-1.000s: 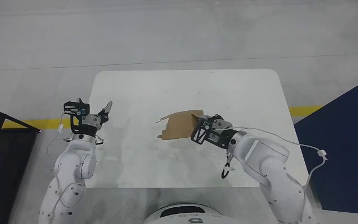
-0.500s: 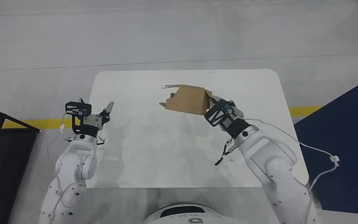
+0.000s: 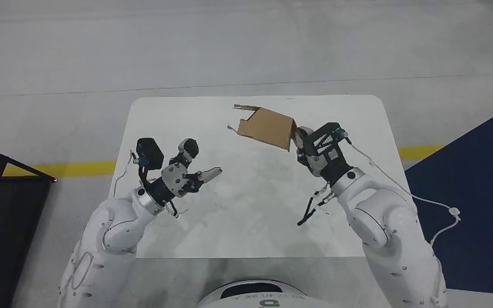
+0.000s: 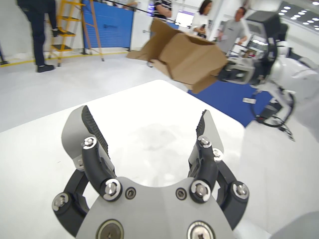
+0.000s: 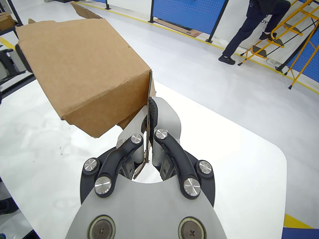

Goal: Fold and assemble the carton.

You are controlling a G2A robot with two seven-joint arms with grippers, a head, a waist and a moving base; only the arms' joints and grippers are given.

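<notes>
Holding the carton (image 3: 266, 127) clear of the table (image 3: 231, 223), the right gripper (image 5: 149, 106) is clenched on a thin cardboard flap at the box's near end, with the flap edge pinched between its pads. In the top view the carton sits upper centre-right, over the far part of the table, tilted. Its body is popped into a rough sleeve and its loose flaps stick out toward the upper left. Change: a second ago the carton was at frame centre, low by the table surface, and the right arm has since raised it and carried it up the frame. The left gripper (image 3: 202, 175) was parked at the table's left edge. It has now swung in to left-centre, jaws spread wide, with nothing in them. In the left wrist view it points at the carton, but the two are well apart. Likely meaning: the right arm is presenting the box in the air so the left can come in on the free flaps or the opposite wall. No flap looks folded shut yet, so the task seems early. A one-flap grip looks weak, so the box could swing or tear when pushed.
</notes>
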